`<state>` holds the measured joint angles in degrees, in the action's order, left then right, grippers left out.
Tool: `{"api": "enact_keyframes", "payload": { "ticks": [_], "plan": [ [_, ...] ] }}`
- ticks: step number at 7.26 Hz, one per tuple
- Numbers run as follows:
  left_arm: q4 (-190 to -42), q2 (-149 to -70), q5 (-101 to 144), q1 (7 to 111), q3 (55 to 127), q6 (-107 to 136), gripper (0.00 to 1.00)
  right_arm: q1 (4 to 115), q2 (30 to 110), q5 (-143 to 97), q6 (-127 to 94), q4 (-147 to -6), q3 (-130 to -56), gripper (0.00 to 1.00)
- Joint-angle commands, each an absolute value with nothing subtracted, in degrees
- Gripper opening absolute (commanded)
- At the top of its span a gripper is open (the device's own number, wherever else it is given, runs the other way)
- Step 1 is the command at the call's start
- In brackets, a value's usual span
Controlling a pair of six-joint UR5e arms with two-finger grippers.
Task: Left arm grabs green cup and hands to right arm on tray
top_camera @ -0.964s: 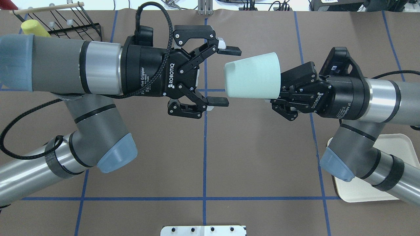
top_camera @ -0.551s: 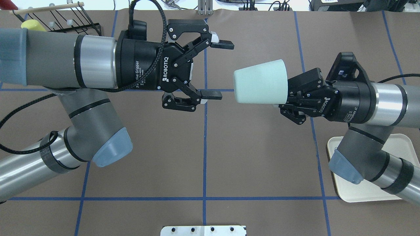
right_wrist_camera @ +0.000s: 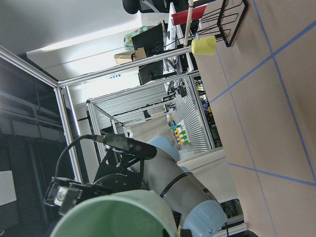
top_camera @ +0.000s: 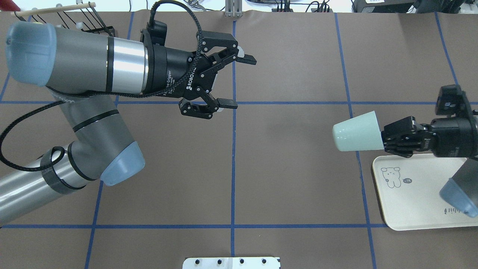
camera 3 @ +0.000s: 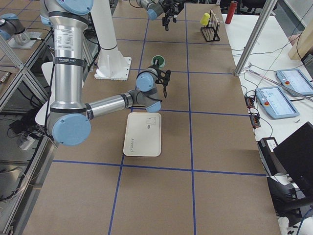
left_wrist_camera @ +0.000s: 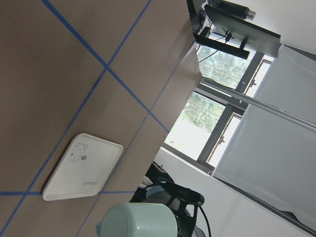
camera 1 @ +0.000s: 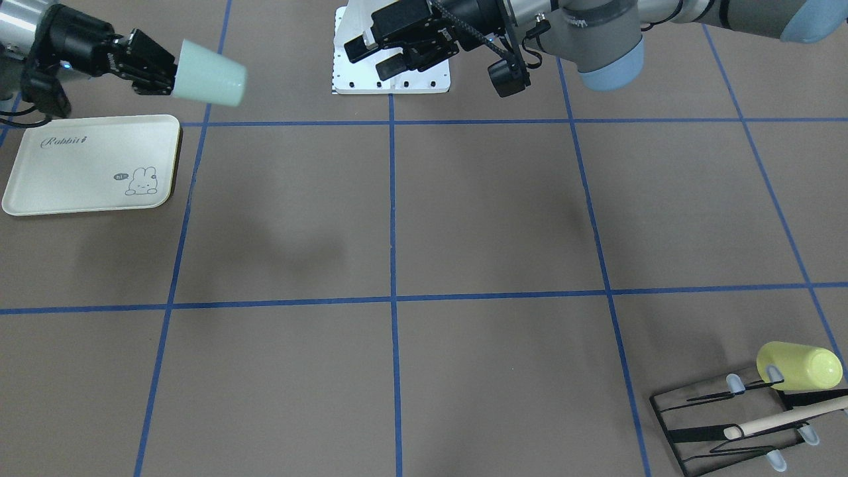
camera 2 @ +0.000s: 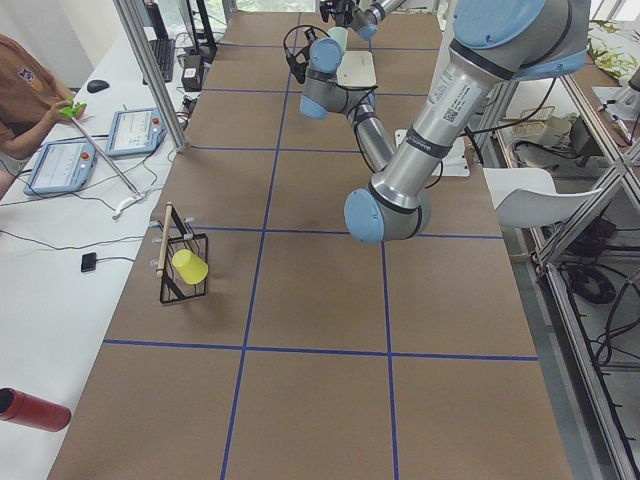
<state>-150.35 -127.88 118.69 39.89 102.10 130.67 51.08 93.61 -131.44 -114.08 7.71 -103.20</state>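
Green cup (camera 1: 209,73), a smooth, tapered pale-mint plastic tumbler, lies horizontal in the front-facing view. Its wide end is clamped by the black right tool (camera 1: 162,74), airborne near a corner of the cream, rimmed plastic tray (camera 1: 66,165), presumably for placement. Overhead view: the left tool (top_camera: 239,81) hangs open, empty, well apart, above the brown surface (top_camera: 291,179).

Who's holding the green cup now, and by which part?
The right gripper holds the green cup by its open rim end; the left gripper is open and empty.

green cup (top_camera: 356,131): pale mint, plain; tray (top_camera: 418,209): cream-white, grey rabbit drawing; tumbler (camera 1: 798,366): yellow-green; table (top_camera: 291,179): brown, blue grid lines.
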Motion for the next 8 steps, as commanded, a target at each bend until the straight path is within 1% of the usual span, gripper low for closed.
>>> {"api": "enact_keyframes", "payload": {
  "ticks": [1, 3, 4, 5, 6, 8],
  "plan": [
    [-148.27, -127.79, 118.74, 39.9, 102.04, 129.02, 1.0, 65.86, 95.97, -150.4, -102.2, 2.12, -96.8, 0.0],
    [-146.96, -127.79, 118.74, 39.9, 102.22, 129.11, 1.0, 67.32, 100.79, -150.91, -99.76, 1.85, -90.82, 0.0],
    [-146.61, -127.71, 118.74, 39.9, 102.3, 129.11, 1.0, 68.46, 103.07, -150.04, -99.06, 1.5, -90.53, 0.0],
    [-146.17, -127.79, 118.74, 39.9, 102.57, 129.11, 1.0, 69.34, 105.62, -146.64, -92.44, -1.2, -90.44, 0.0],
    [-146.16, -127.18, 118.74, 39.9, 102.83, 129.11, 1.0, 68.82, 107.73, -143.03, -80.71, -6.19, -90.53, 0.0],
    [-146.16, -127.0, 118.74, 39.99, 103.01, 129.11, 1.0, 68.21, 107.75, -142.91, -70.52, -15.77, -90.62, 0.0]
  ]
}}
